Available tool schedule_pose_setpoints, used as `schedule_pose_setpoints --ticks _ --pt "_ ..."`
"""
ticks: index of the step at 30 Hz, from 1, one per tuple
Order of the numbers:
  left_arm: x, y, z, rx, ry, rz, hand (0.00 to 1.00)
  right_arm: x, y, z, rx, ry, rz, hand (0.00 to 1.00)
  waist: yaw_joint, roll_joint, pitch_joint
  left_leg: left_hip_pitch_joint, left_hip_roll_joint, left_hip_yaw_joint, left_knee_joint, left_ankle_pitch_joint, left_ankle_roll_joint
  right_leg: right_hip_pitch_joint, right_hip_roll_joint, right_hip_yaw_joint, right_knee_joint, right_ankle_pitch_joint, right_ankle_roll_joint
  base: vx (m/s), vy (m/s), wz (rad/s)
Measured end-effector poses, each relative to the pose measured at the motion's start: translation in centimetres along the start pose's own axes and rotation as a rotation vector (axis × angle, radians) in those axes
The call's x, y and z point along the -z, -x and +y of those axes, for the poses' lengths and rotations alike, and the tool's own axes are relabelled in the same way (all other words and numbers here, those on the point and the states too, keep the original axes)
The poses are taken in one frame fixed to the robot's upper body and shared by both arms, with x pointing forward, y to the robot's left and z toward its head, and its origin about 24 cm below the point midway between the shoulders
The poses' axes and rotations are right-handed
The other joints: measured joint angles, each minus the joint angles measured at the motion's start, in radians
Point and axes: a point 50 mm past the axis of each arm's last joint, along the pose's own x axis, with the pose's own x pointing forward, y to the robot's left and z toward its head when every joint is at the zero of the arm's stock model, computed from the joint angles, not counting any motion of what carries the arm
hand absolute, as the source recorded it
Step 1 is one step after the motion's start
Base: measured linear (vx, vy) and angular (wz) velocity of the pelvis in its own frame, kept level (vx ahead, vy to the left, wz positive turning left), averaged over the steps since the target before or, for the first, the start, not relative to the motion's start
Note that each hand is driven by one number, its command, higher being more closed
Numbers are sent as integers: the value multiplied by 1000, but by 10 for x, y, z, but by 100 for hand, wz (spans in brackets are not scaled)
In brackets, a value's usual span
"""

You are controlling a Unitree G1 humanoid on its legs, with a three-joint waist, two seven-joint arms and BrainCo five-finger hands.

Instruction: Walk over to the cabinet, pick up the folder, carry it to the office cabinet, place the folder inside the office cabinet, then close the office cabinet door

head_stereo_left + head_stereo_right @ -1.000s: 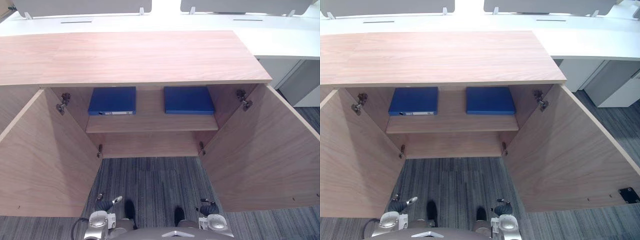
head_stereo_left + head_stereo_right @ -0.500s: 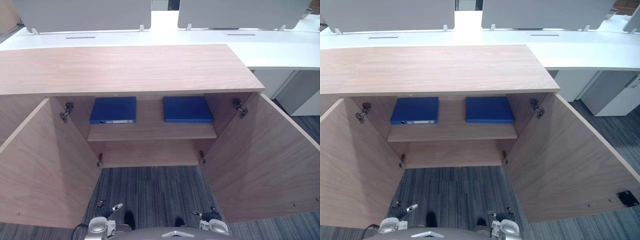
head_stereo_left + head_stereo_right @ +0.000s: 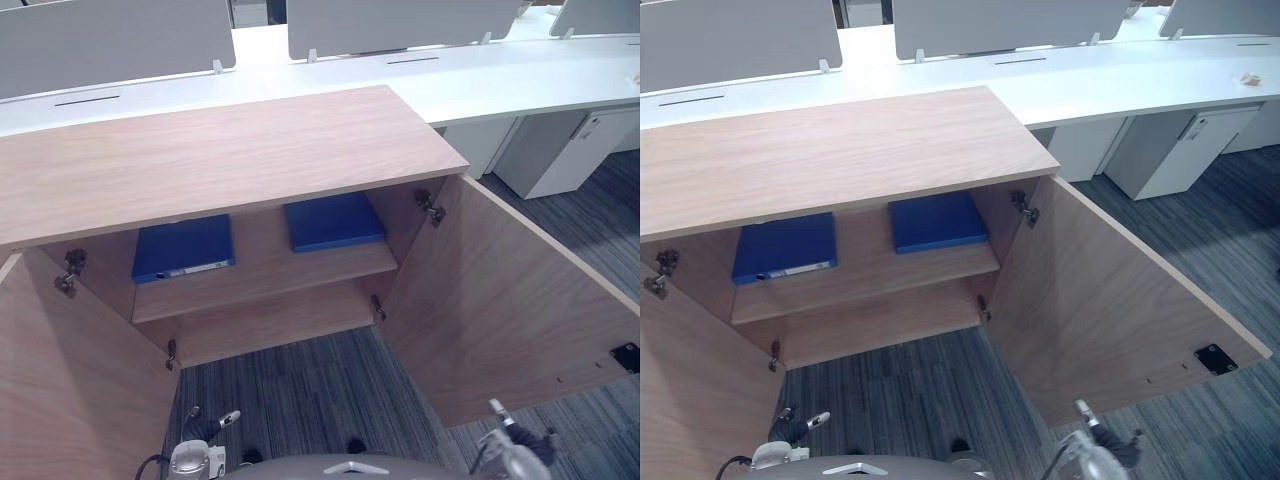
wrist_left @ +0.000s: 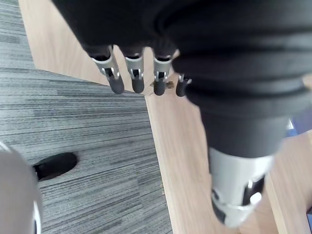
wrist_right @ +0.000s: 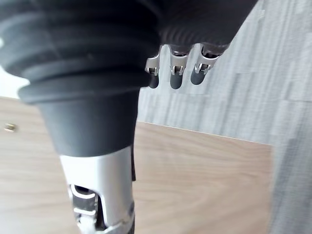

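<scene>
Left eye view: the cabinet [image 3: 220,150] stands with its 2 doors swung wide, the left door [image 3: 60,400] and the right door [image 3: 500,310]. On the upper shelf [image 3: 260,278] lie 2 blue folders, flat and well apart: the left folder [image 3: 183,248] and the right folder [image 3: 332,220]. The left hand [image 3: 210,422] and the right hand [image 3: 515,430] hang low over the carpet [image 3: 300,390], clear of the shelf.

Right eye view: a white desk [image 3: 1120,80] runs behind the cabinet.

Left wrist view: the fingers [image 4: 116,83] hang straight and apart, holding nothing, above the door edge and carpet.

Right wrist view: the fingertips [image 5: 175,78] are relaxed and empty, above the door panel.
</scene>
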Motion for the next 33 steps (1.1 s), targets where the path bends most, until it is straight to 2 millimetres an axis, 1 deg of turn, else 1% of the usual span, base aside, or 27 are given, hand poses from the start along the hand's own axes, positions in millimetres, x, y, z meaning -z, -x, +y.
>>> schedule_pose_setpoints --ticks 2,3,5,6,8,11,15,16,18,19,21,24,26,30,33 --pt "2 1 0 0 -1 6 0 -30 -11 9 -3 -34 -103 0 -8 6 -3 1 4 17 0 -4 -2 -9 5 16 1 3 5 54 -22 -24" --pt "2 1 0 1 -1 5 0 -34 -12 10 -4 -37 -115 0 -9 7 -3 1 5 18 0 -4 -2 -10 6 17 1 3 5 39 -25 -19" --pt "-1 -1 -1 7 -8 -4 0 -67 -23 20 -24 -61 -209 0 -17 19 -8 3 6 31 1 -7 0 -16 9 30 -2 3 5 28 -19 -16" --pt "-1 -1 -1 10 -14 -3 0 -75 -25 23 -31 -63 -229 0 -22 22 -8 3 6 31 1 -8 1 -17 9 30 -3 3 5 22 -20 -6" --pt "-5 -3 3 9 -30 -16 0 -97 -34 33 -53 -69 -276 0 -33 26 -9 3 5 30 1 -9 1 -16 9 30 -7 4 6 0 0 0" --pt "-9 -5 6 3 -36 -31 0 -111 -39 37 -61 -58 -309 0 -35 28 -8 2 4 28 1 -10 2 -16 9 30 -12 4 6 0 0 0" --pt "-3 -5 6 3 -41 -6 0 -121 -42 36 -51 -58 -333 0 -43 29 -7 -3 -2 0 1 -10 4 -14 3 22 -24 7 11 -6 -13 4" --pt "-2 -5 6 3 -41 -2 0 -122 -43 36 -47 -57 -332 0 -43 29 -7 -4 -3 -2 1 -10 4 -14 2 21 -27 7 11 -25 -18 10" --pt "1 -4 6 2 -42 6 0 -125 -45 34 -30 -62 -331 0 -55 29 -6 -9 -7 -28 1 -9 5 -5 -3 -5 -33 6 12 -32 -28 22" --pt "1 -4 7 2 -42 7 0 -125 -45 34 -27 -66 -332 0 -55 29 -6 -9 -7 -29 1 -9 5 -5 -3 -7 -34 6 12 -28 -34 18" --pt "10 -3 7 3 -47 38 0 -128 -46 32 -18 -74 -337 0 -62 31 -7 -16 -10 -48 0 -5 11 -1 -6 -30 -37 5 13 -28 -38 19" --pt "11 -2 7 3 -47 43 0 -130 -47 30 -13 -81 -341 0 -70 36 -10 -22 -13 -64 0 -1 16 5 -11 -48 -41 5 16 -24 -27 19" --pt "13 -2 7 4 -48 49 0 -130 -47 31 -19 -77 -341 0 -77 36 -10 -22 -15 -70 0 -1 17 10 -13 -54 -43 6 18 -29 -21 9" --pt "12 -2 6 14 -58 44 0 -127 -44 35 -50 -49 -349 0 -81 35 -9 -22 -15 -69 0 1 16 10 -13 -54 -47 10 23 -44 -18 -1" --pt "5 -4 3 28 -72 24 0 -116 -29 40 -93 -62 -367 0 -85 34 -9 -22 -12 -64 0 1 14 10 -11 -54 -54 14 24 -44 -27 -6"
